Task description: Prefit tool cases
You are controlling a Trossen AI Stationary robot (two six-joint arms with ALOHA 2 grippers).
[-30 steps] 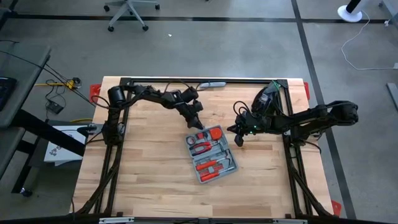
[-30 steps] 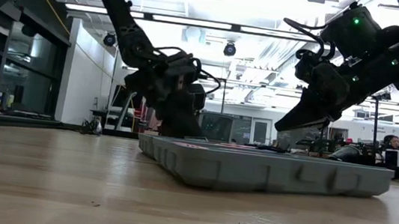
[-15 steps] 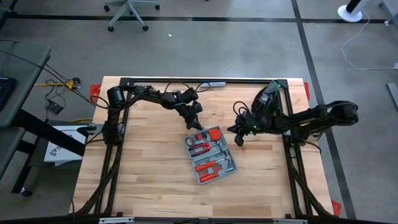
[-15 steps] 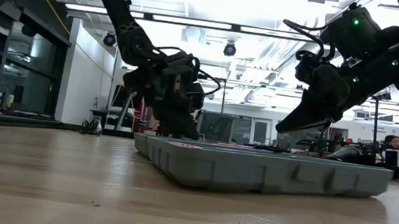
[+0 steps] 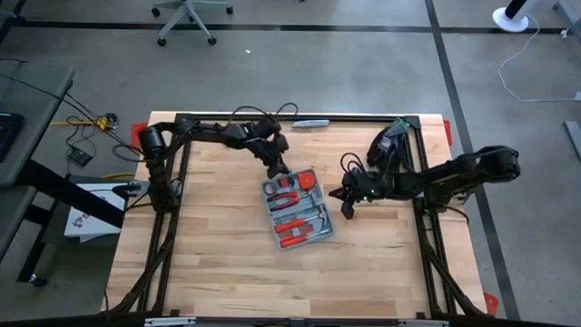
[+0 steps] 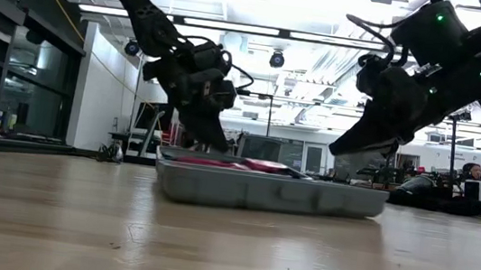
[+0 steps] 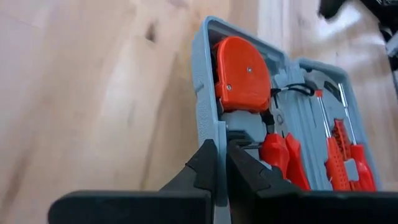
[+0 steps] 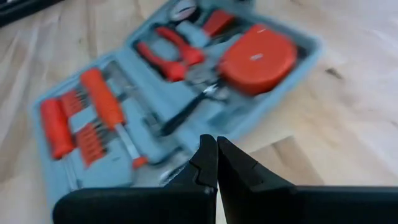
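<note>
The left gripper (image 5: 280,170), whose fingers were apart a second ago, is now clamped on the far rim of the tool case (image 5: 296,206), and the case has slid toward the table's middle and turned, which suggests it is being squared up for fitting. One case lies open on the table (image 5: 200,263) (red-handled tools seated inside). Two grippers show, and the right gripper (image 5: 348,204) hovers just beside the case, fingers together, empty.

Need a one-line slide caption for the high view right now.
Left gripper shut on the open tool case's rim; right gripper shut, hovering beside the case.
</note>
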